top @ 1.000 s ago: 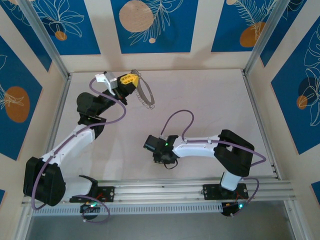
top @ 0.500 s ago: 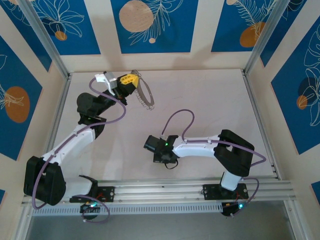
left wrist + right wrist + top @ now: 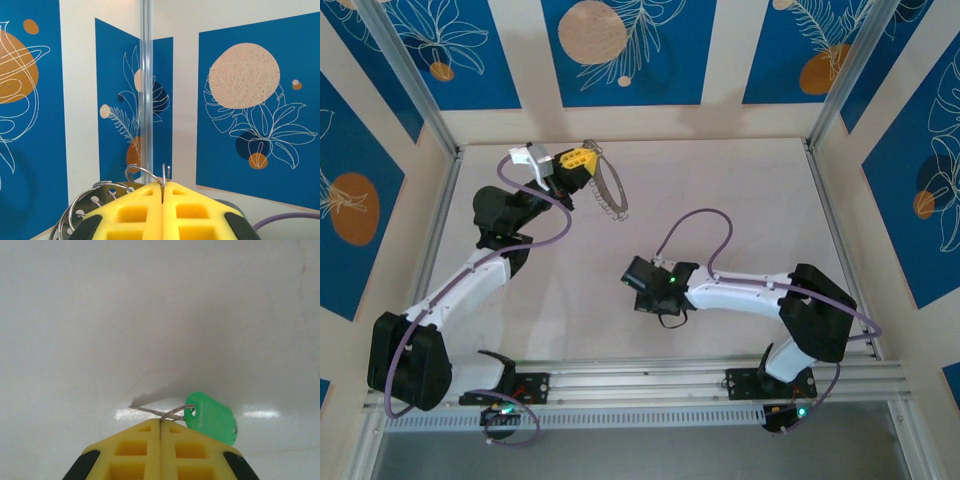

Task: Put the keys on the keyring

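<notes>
Status: right gripper [image 3: 655, 298] has shifted a little right over the last second, and the elbow swung out toward the right rail. Left arm hasn't moved.

Right wrist view: pads closed, pinching a thin wire loop that carries the key [image 3: 210, 418]. The green head hangs just off the right pad, low over the table [image 3: 750, 200]. Can't see the shank.

Left gripper [image 3: 163, 186] is clenched on the keyring [image 3: 97, 196], with coils bunched at the left of the pads and one wire end poking up through the seam. From the top view the keyring [image 3: 611, 196] dangles from the left gripper at the far-left of the table, well apart from the key.

My read: both grasps are made and the right arm is repositioning, not yet closing the gap. Threading hasn't started. The next move needs the key's loop brought up to the keyring's free end. Risk: the wire loop is held only at the pad tips, so it could swivel or slip in transit.
</notes>
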You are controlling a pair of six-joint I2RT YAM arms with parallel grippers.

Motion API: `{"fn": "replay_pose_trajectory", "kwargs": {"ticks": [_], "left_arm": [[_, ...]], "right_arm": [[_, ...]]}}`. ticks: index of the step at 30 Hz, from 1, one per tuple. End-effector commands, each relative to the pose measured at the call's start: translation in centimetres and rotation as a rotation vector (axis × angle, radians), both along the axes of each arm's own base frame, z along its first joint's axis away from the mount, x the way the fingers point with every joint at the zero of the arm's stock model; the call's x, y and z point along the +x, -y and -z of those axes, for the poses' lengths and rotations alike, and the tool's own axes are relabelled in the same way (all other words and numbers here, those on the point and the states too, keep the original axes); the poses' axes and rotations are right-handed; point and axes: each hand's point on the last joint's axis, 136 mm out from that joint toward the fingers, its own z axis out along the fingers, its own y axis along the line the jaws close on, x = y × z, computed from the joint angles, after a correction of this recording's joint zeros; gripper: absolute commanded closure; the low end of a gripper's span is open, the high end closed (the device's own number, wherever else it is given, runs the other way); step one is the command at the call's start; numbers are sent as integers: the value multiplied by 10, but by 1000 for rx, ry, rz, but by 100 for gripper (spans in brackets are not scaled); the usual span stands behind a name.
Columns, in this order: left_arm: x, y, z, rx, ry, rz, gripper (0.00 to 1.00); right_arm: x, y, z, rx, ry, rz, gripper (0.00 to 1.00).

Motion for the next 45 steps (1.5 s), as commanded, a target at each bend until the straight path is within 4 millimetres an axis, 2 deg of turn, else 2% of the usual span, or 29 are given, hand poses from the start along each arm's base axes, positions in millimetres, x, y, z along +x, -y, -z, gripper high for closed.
{"fn": "replay_pose_trajectory", "kwargs": {"ticks": [1,11,20,21,24,26,31,35,40,45], "left_arm": [[-8,-4,-14,-24,64,14,100],[-10,-4,-17,-29,66,23,100],[-12,-5,-18,-29,61,24,100],[-12,-5,-18,-29,61,24,100],[-14,-5,-19,-30,63,26,100],[-14,-6,-20,-30,64,24,100],[-16,-6,-22,-32,72,23,100],[-15,-6,-21,-35,72,23,100],[-15,-6,-23,-36,77,23,100],[-14,-6,-20,-33,75,17,100]], "right_arm": [[11,11,-6,4,47,9,100],[32,14,8,64,-22,-28,100],[55,-1,18,85,-51,-38,100],[57,-5,16,99,-49,-44,98],[62,-6,7,106,-27,-38,78],[64,-2,-2,110,1,-22,72],[66,15,-18,107,41,22,69],[67,24,-16,102,29,58,69],[67,25,-7,81,-10,116,65],[66,16,-1,50,-29,128,66]]}}
